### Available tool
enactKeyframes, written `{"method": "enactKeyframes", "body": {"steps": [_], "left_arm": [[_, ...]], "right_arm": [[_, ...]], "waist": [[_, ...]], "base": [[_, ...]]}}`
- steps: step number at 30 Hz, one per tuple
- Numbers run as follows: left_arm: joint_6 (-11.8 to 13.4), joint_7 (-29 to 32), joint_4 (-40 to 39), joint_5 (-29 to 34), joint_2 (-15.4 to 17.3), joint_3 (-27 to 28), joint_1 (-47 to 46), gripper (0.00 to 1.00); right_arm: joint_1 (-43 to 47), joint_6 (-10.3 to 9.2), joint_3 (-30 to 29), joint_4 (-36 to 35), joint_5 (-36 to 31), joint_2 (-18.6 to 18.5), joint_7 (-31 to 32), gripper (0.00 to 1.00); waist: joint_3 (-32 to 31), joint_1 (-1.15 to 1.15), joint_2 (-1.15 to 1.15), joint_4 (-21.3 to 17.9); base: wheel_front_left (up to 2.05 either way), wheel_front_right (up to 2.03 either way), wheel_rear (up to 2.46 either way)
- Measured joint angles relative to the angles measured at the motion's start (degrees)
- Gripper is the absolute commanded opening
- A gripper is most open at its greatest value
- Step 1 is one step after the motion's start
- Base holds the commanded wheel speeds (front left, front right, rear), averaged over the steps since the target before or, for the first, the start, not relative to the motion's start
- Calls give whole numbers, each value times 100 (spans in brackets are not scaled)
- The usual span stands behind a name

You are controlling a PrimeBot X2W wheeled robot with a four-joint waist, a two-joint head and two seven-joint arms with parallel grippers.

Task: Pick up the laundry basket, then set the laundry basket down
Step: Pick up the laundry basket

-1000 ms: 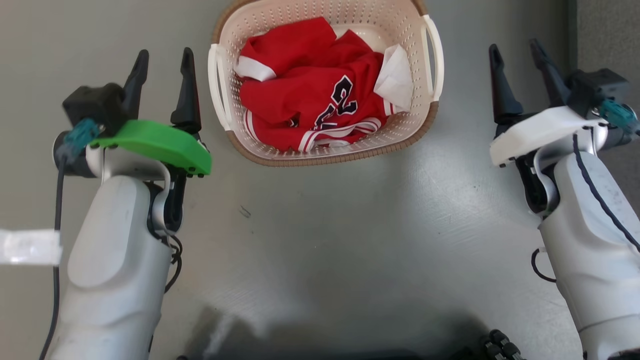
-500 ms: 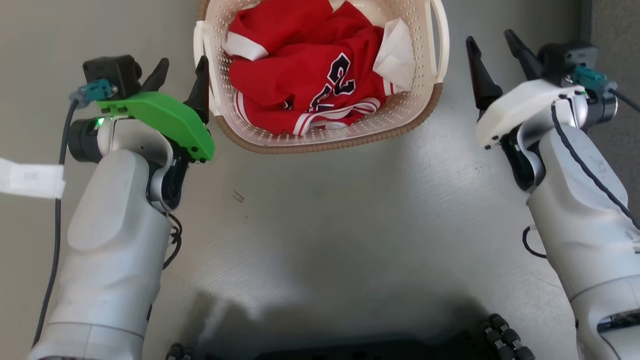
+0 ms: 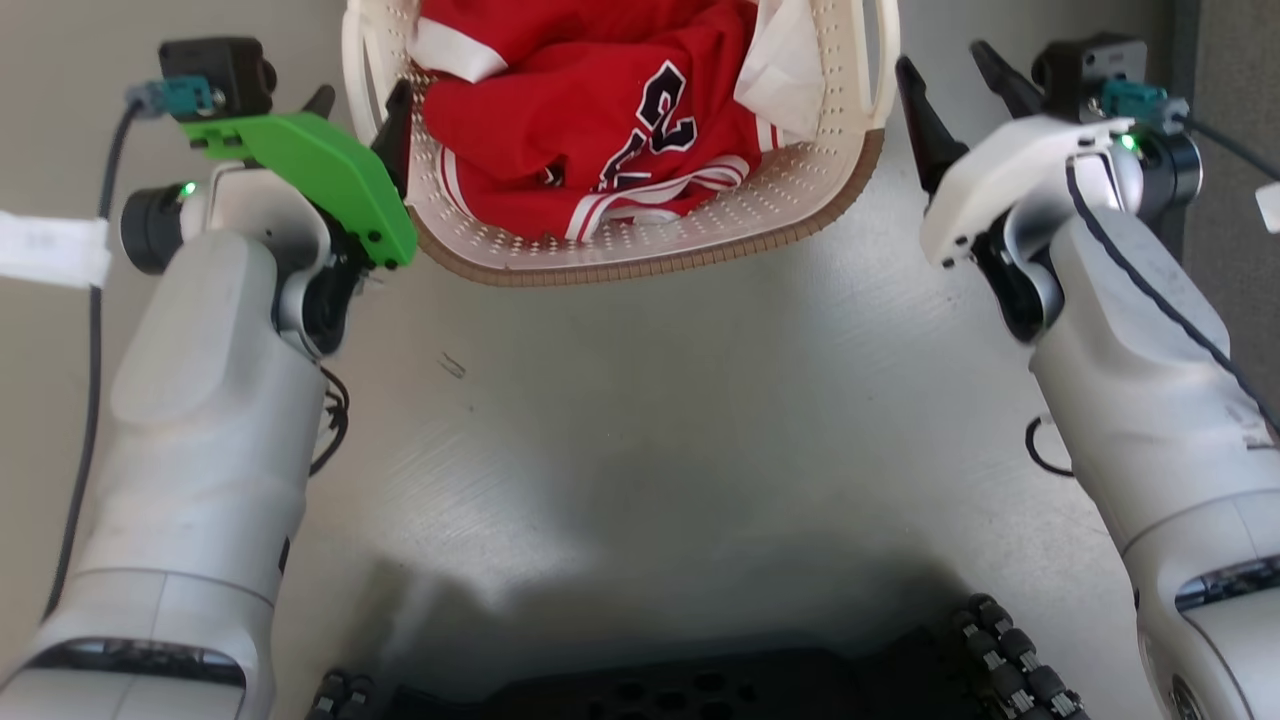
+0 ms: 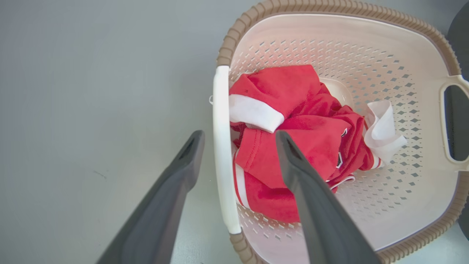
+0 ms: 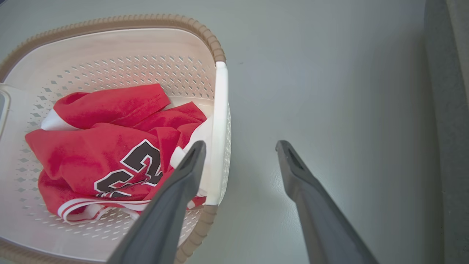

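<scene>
Left gripper (image 4: 239, 135) (image 3: 360, 100): jaws spread wide, gripping nothing. It straddles the left handle (image 4: 221, 146) of the laundry basket (image 4: 329, 36). One finger is outside over the floor (image 3: 650, 420), the other inside over the red jersey (image 4: 311, 139). The handle bar sits nearer the outer finger. No contact visible; can't tell finger height relative to the handle.

Right gripper (image 5: 240, 143) (image 3: 942, 58): also spread wide, empty. The inner finger overlaps the right handle (image 5: 219, 128) at the basket edge, the outer finger is over bare floor. Can't tell if the inner finger touches the handle.

Laundry basket (image 3: 640, 262) (image 5: 110, 44) sits on the grey floor between both grippers. It is at the top of the head view, far end cut off by the frame. The brown rim faces the robot. Inside are the crumpled red jersey (image 3: 600, 110) (image 5: 91, 154) with dark numerals and a white cloth (image 4: 383, 128) (image 3: 790, 70) against the right wall.

White strip (image 3: 45, 248) at the head view's left edge, beside the left arm's cable.
</scene>
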Motion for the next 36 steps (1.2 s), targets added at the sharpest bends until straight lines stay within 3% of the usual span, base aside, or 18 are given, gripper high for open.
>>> {"method": "enactKeyframes", "body": {"steps": [19,20,21,36], "left_arm": [[-67,14,658,-73,-15,15,-742,100],[-67,3,681,-74,-16,16,-770,48],[-68,-20,705,-73,-15,4,-793,0],[-122,-335,1235,-81,-81,-176,-979,0]], "right_arm": [[-744,51,199,460,0,54,-126,100],[-779,52,208,478,0,54,-148,6],[-811,52,218,506,0,54,-168,0],[-964,111,287,998,67,192,-413,0]], "waist": [[527,0,0,-44],[547,0,0,-44],[568,0,0,-44],[533,-1,0,-70]], "base": [[0,0,0],[0,0,0],[0,0,0],[0,0,0]]}}
